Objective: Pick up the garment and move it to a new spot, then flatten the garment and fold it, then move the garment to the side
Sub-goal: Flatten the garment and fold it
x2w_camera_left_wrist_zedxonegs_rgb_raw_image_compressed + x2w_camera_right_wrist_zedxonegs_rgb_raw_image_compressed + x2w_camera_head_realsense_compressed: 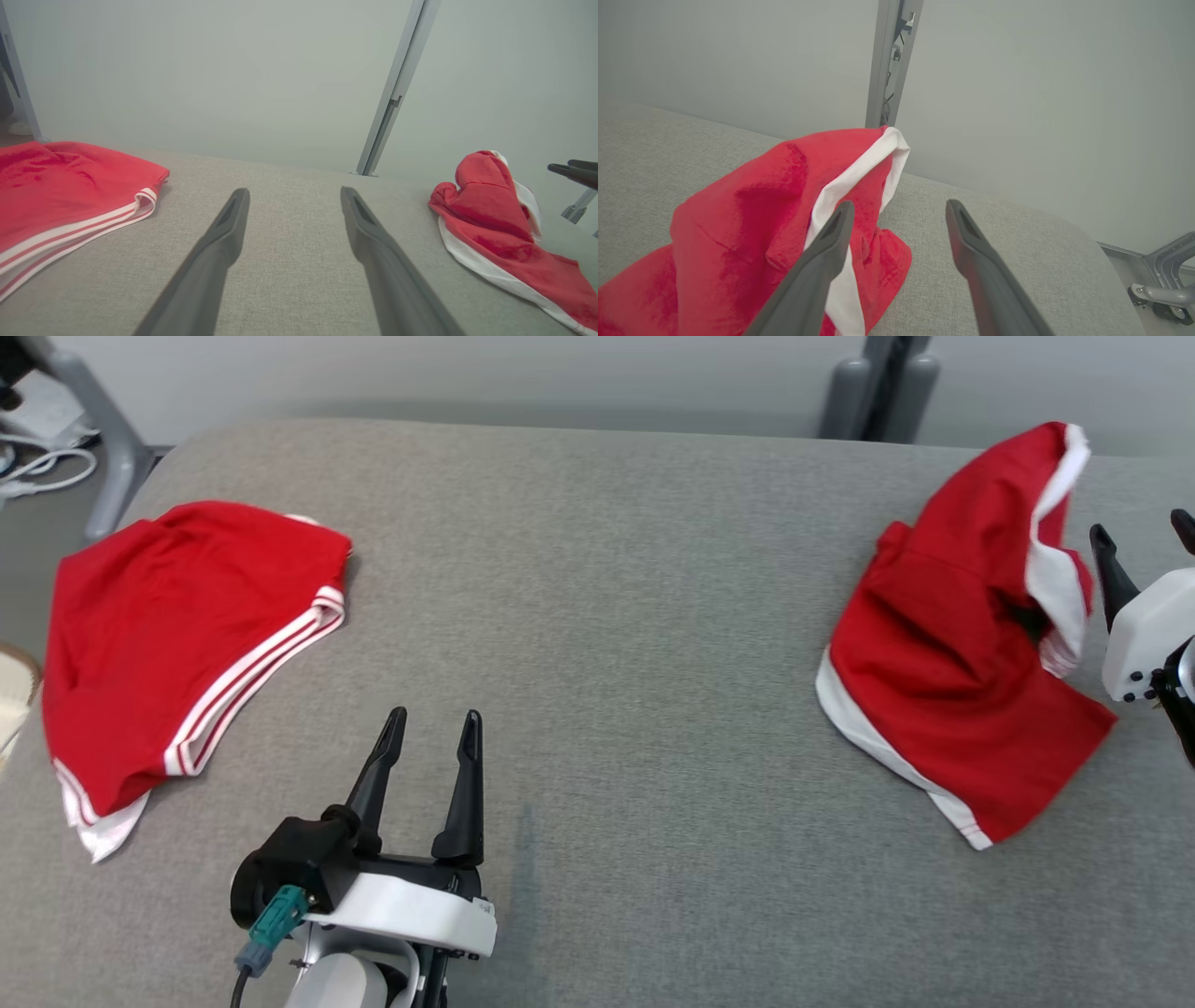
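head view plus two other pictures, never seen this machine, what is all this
This is a wheeled robot with two arms, each ending in a two-fingered tool. The head view looks down from its head; the other two look along each tool's fingers. On the grey fabric surface lie a folded red garment with white stripes, at its left, and a crumpled red garment with white trim, at its right. The left tool is open over bare fabric; the right tool is open beside the crumpled garment. Nothing is held.

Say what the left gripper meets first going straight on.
Probably nothing nearby: the left gripper points across bare grey surface, between the folded garment and the crumpled garment; depth unclear.
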Tool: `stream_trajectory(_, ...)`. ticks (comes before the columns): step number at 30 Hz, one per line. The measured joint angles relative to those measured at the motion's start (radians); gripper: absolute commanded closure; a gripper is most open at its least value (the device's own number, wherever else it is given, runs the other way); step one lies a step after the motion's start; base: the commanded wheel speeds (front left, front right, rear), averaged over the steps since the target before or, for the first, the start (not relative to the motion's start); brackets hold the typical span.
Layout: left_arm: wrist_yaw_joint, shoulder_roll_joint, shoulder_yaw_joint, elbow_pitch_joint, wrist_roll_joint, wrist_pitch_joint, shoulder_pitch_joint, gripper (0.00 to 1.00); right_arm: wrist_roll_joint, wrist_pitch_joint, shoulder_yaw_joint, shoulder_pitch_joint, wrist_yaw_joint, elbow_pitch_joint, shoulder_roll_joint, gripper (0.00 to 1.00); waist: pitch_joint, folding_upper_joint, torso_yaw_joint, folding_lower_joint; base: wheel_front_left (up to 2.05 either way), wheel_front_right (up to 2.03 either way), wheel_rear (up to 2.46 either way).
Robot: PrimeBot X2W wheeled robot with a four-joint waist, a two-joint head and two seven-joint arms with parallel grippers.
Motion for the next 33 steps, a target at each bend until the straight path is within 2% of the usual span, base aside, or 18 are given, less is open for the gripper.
stream_trajectory(9, -0.007, 0.0, 0.039, -0.003, 0.008, 0.0, -0.001, 0.0, 0.121, -0.112, 0.017, 0.08, 0.0, -0.117, -0.001, 0.0, -0.037, 0.0, -0.095, 0.0, 0.0, 0.0, 0.0)
stream_trajectory(15, -0.015, 0.0, 0.071, -0.008, 0.019, 0.0, 0.005, 0.0, 0.187, -0.146, -0.033, 0.288, 0.0, -0.346, 0.024, 0.0, -0.064, 0.0, -0.162, 0.0, 0.0, 0.0, 0.0)
stream_trajectory(20, -0.024, 0.0, 0.091, -0.012, 0.029, 0.0, 0.02, 0.0, 0.159, -0.15, -0.139, 0.483, 0.0, -0.566, 0.096, 0.0, -0.079, 0.0, -0.2, 0.0, 0.0, 0.0, 0.0)
stream_trajectory(23, -0.028, 0.0, 0.097, -0.012, 0.035, 0.0, 0.024, 0.0, 0.126, -0.151, -0.169, 0.584, 0.0, -0.647, 0.149, 0.0, -0.086, 0.0, -0.216, 0.0, 0.0, 0.0, 0.0)
stream_trajectory(29, -0.036, 0.0, 0.097, -0.006, 0.038, 0.0, 0.037, 0.0, 0.086, -0.151, -0.204, 0.678, 0.0, -0.692, 0.219, 0.0, -0.092, 0.0, -0.225, 0.0, 0.0, 0.0, 0.0)
stream_trajectory(33, -0.039, -0.001, 0.091, -0.001, 0.038, 0.0, 0.039, 0.0, 0.096, -0.151, -0.215, 0.696, 0.0, -0.676, 0.248, 0.0, -0.092, 0.0, -0.217, 0.0, 0.0, 0.0, 0.0)
